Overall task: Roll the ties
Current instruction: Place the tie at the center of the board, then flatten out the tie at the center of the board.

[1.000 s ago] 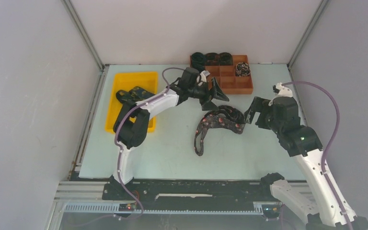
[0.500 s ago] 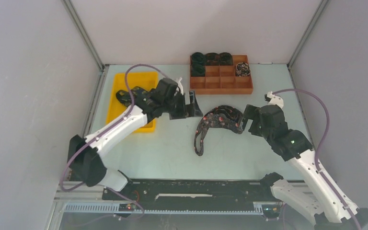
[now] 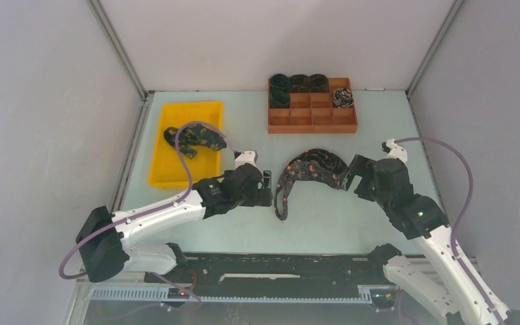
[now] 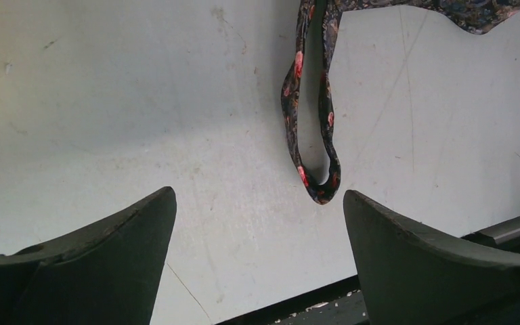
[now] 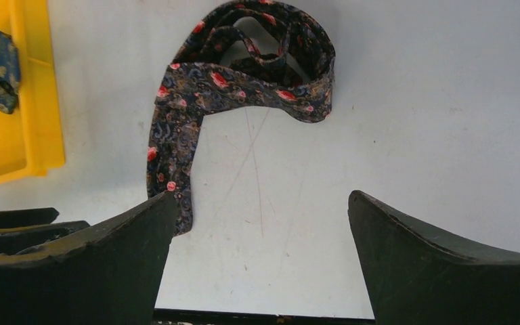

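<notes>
One tie (image 3: 311, 164) lies unrolled on the table (image 3: 325, 217), ungripped; your left gripper (image 3: 268, 189) and right gripper (image 3: 352, 177) flank it, both sets of jaws spread wide, empty. Step in hand reads as pickup; next, pinch one end to start the coil.

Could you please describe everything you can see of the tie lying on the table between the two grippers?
The tie looks like dark fabric, navy-black with red blotches and pale specks. It is unrolled and lies on the pale table. Its far part is bunched into loose overlapping folds, and a doubled narrow strand curves toward the near edge, ending in a small loop. The left gripper and right gripper are open on either side of it; neither holds it.
</notes>
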Tool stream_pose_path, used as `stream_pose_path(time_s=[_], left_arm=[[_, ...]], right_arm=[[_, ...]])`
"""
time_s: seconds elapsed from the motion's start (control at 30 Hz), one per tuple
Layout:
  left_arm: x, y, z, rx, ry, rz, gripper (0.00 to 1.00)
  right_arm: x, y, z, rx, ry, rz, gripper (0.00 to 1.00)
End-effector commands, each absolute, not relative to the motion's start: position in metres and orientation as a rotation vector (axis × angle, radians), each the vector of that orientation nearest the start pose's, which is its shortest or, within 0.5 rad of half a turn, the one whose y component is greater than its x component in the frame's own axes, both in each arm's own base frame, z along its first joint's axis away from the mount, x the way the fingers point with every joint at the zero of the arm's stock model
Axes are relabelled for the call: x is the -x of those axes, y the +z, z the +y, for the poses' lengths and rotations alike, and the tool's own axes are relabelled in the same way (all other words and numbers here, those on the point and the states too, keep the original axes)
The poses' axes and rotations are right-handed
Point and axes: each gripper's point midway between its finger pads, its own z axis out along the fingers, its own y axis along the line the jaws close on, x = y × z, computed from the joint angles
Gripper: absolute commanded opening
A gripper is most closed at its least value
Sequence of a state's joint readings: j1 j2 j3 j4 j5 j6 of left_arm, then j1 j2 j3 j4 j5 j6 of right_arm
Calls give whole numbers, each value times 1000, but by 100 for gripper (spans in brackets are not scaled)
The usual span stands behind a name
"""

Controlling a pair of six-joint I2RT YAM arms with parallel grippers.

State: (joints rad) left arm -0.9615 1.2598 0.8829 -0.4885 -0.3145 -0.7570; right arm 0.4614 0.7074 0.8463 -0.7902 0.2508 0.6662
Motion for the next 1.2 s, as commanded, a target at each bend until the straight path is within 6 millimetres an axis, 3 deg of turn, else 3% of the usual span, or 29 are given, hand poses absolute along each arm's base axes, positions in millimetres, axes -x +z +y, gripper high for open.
stream_pose_path(time_s=[0.0,0.23,0.5,0.73,1.03,1.17], left_arm=[[-223,138,-268,-32,-521,2323,100],[-210,134,-282,-92,-442,2312,100],[-194,110,-316,-292,-340,2372,100],[-193,82,-339,-383,-329,2414,99],[-190,44,-343,-397,-257,2490,93],[-192,31,-343,-408,-227,2498,80]], right_arm=[[-216,212,84,-388,378,2124,100],[-215,202,86,-378,374,2156,100],[-219,194,90,-347,378,2161,100],[-221,187,92,-331,365,2186,100],[-221,184,91,-329,355,2199,100],[-221,182,93,-327,361,2210,100]])
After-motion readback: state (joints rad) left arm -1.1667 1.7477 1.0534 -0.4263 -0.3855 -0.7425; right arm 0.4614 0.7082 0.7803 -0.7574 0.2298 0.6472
